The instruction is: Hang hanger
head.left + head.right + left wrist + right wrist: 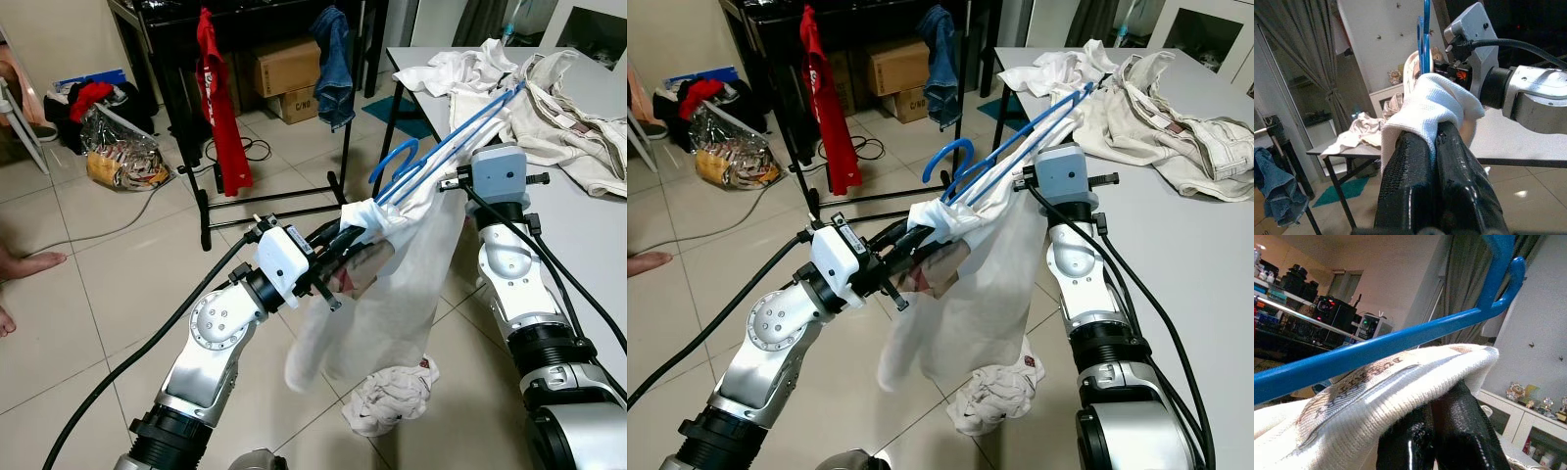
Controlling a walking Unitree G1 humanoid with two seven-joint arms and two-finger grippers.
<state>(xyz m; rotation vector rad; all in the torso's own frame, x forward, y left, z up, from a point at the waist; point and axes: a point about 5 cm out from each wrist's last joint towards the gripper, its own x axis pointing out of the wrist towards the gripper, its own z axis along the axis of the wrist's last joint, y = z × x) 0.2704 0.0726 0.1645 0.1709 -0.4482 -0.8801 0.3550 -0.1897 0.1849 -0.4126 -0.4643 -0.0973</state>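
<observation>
A blue plastic hanger is threaded into a white shirt, and both are held up in the air between my two arms. The hanger's long arm runs just above the shirt's ribbed collar. My left gripper is shut on a bunched fold of the shirt near the collar, with its black fingers pressed together. My right gripper is shut on the collar from the other side, the cloth draped over its fingertips. The shirt hangs down toward the tiled floor.
A black clothes rack stands ahead, holding a red shirt and blue jeans. On my right, a grey table carries a pile of pale clothes. Crumpled white cloth lies below. A person's foot is at left.
</observation>
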